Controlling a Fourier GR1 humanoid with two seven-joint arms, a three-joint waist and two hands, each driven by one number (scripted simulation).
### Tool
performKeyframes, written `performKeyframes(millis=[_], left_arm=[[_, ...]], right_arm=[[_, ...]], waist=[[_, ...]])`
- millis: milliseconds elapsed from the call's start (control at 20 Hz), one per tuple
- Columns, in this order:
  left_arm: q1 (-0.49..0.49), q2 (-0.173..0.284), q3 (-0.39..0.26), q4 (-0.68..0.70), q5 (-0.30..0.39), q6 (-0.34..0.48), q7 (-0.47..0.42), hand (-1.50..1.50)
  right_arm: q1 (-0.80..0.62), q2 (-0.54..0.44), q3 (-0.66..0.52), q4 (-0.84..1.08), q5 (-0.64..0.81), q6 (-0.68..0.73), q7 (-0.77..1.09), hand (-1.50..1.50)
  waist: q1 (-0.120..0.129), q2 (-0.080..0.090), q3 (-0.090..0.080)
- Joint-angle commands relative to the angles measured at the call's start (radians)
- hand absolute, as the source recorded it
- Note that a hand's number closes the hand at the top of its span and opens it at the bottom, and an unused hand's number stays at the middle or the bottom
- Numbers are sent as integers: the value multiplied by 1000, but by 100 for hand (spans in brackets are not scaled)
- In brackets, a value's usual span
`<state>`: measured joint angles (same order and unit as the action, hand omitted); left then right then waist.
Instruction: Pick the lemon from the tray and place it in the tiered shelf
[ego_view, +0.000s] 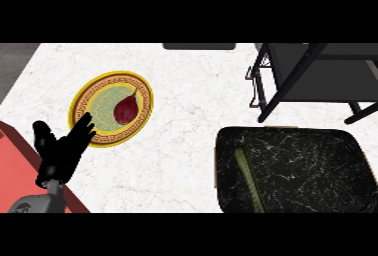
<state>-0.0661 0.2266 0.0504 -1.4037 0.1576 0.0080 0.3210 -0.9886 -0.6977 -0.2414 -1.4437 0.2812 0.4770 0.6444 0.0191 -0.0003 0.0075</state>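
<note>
A black marbled tray (303, 170) lies at the lower right of the white counter. A thin green strip (248, 179) runs along its left side, and no lemon shows in it. The tiered shelf (317, 75), a dark frame with grey boards, stands at the upper right, just behind the tray. My left hand (63, 150) is at the lower left with its fingers straight and pointing up, holding nothing, and its fingertips overlap the lower rim of a plate. My right hand is out of sight.
A round plate with a yellow patterned rim (145, 90) sits left of centre and carries a dark red, drop-shaped item (126, 108). A red slab (15, 172) fills the lower left corner. A dark rectangle (199, 46) lies at the counter's far edge.
</note>
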Motion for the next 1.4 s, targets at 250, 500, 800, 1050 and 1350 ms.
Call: performKeyframes(millis=[250,500,800,1050,1350], left_arm=[[-14,-56,-22,85,-40,23,-31,0],[-24,10,34,60,15,-43,14,0],[-1,-27,18,75,-1,-40,-29,0],[-38,-37,20,81,-20,-4,-1,0],[8,-5,50,83,1,-51,-48,0]], right_arm=[[-49,4,74,293,160,-113,-263,150],[-111,4,83,419,206,-147,-332,150],[-147,35,69,508,222,-202,-408,150],[-194,42,67,609,238,-226,-501,150],[-127,-11,89,608,279,-202,-565,150]], waist=[[-2,8,-8],[2,6,-8],[-3,5,-8],[-1,6,-8],[-9,4,-8]])
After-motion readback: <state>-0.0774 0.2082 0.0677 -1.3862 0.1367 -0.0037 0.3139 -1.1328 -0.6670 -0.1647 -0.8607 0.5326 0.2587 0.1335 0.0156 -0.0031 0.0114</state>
